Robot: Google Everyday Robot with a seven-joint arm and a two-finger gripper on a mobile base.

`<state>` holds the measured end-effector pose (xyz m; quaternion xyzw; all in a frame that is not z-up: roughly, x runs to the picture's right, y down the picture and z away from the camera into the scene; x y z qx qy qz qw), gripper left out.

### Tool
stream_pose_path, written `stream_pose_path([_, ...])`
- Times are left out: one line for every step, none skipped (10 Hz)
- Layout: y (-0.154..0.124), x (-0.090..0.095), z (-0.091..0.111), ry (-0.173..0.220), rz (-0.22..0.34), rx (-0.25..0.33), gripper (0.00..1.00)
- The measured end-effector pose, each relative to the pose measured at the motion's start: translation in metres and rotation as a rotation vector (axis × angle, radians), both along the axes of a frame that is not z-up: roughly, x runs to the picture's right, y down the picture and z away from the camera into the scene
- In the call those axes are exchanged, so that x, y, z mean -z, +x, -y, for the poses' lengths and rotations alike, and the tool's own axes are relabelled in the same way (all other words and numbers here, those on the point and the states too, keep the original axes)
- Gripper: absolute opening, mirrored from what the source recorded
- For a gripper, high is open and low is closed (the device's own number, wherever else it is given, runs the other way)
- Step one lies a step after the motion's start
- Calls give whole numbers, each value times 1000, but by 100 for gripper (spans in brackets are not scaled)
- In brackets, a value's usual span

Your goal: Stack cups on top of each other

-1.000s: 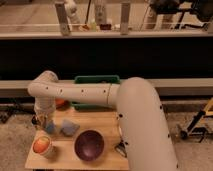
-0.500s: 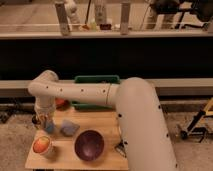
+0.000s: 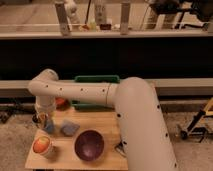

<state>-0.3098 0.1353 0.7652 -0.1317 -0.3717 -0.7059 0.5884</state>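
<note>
**Task status**

1. My end effector (image 3: pixel 43 120) is low over the middle of the table's left edge, with its fingers closed.
2. I cannot confirm that anything is gripped. A dark shape (image 3: pixel 37 118) sits against the end effector. It may be the dark cup, but its outline merges with the fingers.
3. The light blue cup (image 3: pixel 69 128) is on the table just to the right of the end effector. It stands apart from every other object and appears tilted or on its side.
4. A pale cup (image 3: pixel 42 146) with orange-red colouring at its mouth stands at the front-left corner of the table, beside the purple bowl (image 3: pixel 89 145).
5. Judgement: no finished stack is visible. The cups I can identify each stand alone, so most of the stacking is still to be done.

**Hidden or unclear items**

- My forearm covers the rear-left part of the table. An orange-red object (image 3: pixel 61 103) shows only partly behind it and cannot be identified.
- A bluish patch directly below the end effector may be a further cup. I cannot tell.
- The inside of the green bin (image 3: pixel 97 79) is blocked by my arm.
- My upper arm covers the right edge of the table.
</note>
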Motion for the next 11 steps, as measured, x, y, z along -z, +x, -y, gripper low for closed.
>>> stream_pose_path([2,-1,1,0,-4,1,0])
stream_pose_path([6,-3,2,-1,-10,1,0])
stream_pose_path([9,-5,2,-3,-13,2,0])
stream_pose_path([9,-7,2,-5,-15,5,0])
stream_pose_path([9,-8,1,-7,-16,11,0])
stream_pose_path([9,-9,1,-9,-16,14,0])
stream_pose_path([9,-10,2,-11,-18,17,0])
stream_pose_path([8,-11,2,-13,-18,20,0])
stream_pose_path([7,-11,1,-15,-17,26,0])
stream_pose_path([5,-11,1,-18,-16,29,0])
stream_pose_path([5,-12,1,-20,-16,29,0])
